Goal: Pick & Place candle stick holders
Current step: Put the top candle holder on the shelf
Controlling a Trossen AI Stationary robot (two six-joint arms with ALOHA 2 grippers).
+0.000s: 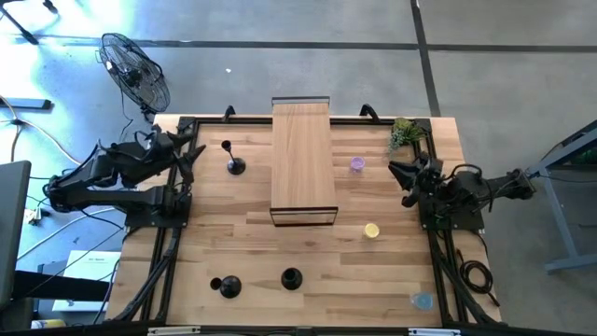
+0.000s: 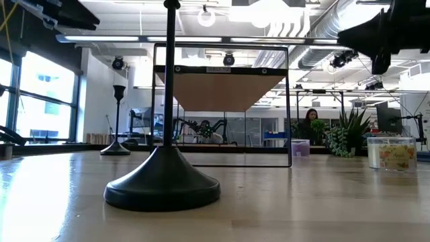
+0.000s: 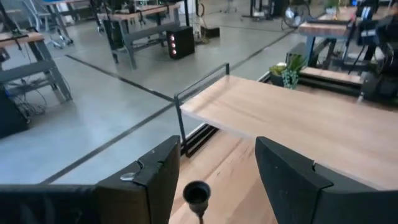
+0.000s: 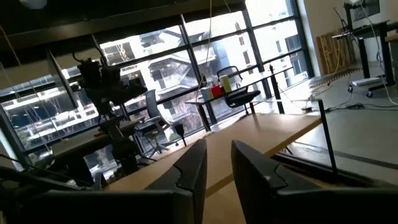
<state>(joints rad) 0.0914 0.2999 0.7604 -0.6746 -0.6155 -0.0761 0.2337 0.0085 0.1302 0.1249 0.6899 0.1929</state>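
Three matte-black candle stick holders stand upright on their disc bases on the wooden table. One [image 1: 233, 161] stands at the far left, beside the wooden riser. Two stand near the front edge [image 1: 227, 287] [image 1: 291, 278]. My left gripper [image 1: 191, 157] is open, level with the far-left holder and to its left. That holder's cup top [image 3: 197, 193] shows ahead between the fingers in the left wrist view, untouched. My right gripper [image 1: 399, 182] hovers at the table's right with a narrow gap between its fingers [image 4: 219, 155] and holds nothing.
A wooden riser on a black frame [image 1: 303, 163] stands at the table's far middle. A green plant sprig [image 1: 404, 133] stands at the far right, with a purple cup [image 1: 356, 164], a yellow cup [image 1: 371, 231] and a blue item [image 1: 422, 301] on the right half. A fan [image 1: 135, 70] stands off the table.
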